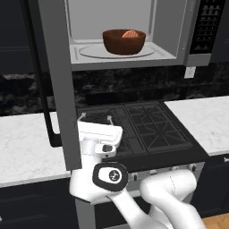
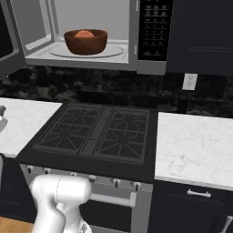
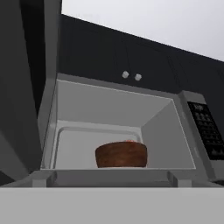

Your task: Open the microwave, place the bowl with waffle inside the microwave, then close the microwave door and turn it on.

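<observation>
The microwave [image 1: 172, 56] hangs open above the stove, its light grey interior showing. On its glass turntable [image 1: 89, 53] sits the reddish-brown bowl [image 1: 124, 42] [image 2: 85, 42] [image 3: 121, 155], with the orange-tan waffle [image 1: 129, 34] [image 2: 84, 33] lying inside it. The microwave door [image 1: 58, 89] [image 2: 7, 41] is swung wide to the left, and its black bar handle [image 1: 47, 112] faces away. My gripper [image 1: 95, 117] is open and empty. It is low over the stove's front left, just right of the door's free edge, pointing up at the cavity. The black button panel [image 1: 208, 24] [image 2: 154, 29] [image 3: 208, 131] is at the right.
A black gas stove [image 1: 143, 127] [image 2: 95, 132] lies under the microwave, with white marble counters on its left [image 1: 22, 147] and right [image 2: 195, 145]. A wall outlet [image 2: 189, 82] sits on the dark backsplash. Dark cabinets with two knobs [image 3: 131, 75] hang above.
</observation>
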